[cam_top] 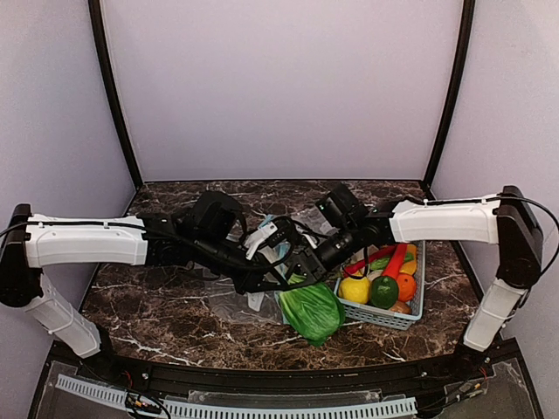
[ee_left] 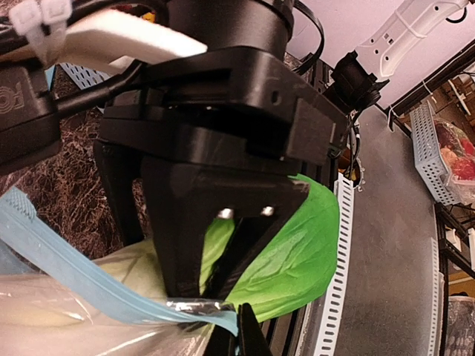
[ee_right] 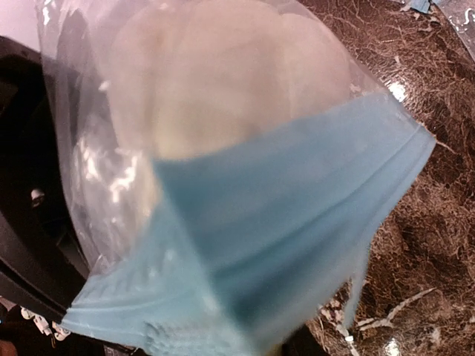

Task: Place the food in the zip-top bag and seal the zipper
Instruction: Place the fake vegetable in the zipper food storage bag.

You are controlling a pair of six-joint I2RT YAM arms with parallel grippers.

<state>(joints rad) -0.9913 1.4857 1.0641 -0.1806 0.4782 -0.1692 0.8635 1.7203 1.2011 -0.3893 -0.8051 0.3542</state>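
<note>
The zip-top bag (cam_top: 253, 301) hangs between both grippers at the table's middle. The leafy vegetable (cam_top: 313, 310) lies with its green leaves sticking out and its white stalk (ee_right: 223, 74) inside the bag (ee_right: 89, 185). My left gripper (cam_top: 262, 279) is shut on the light-blue zipper (ee_left: 74, 274); the pinch shows in the left wrist view (ee_left: 223, 308), with the green leaves (ee_left: 297, 237) behind it. My right gripper (cam_top: 306, 262) holds the leafy vegetable. The zipper (ee_right: 282, 237) fills the right wrist view and hides that gripper's fingers. The red-orange vegetable (cam_top: 395, 260) and the cucumber (cam_top: 380, 262) lie in the basket.
A blue basket (cam_top: 417, 301) stands to the right of the bag, holding a lemon (cam_top: 355, 289), an avocado (cam_top: 383, 291) and an orange (cam_top: 405, 286). Smaller clear bags (cam_top: 306, 218) lie behind the grippers. The two arms nearly meet over the dark marble table (cam_top: 175, 314).
</note>
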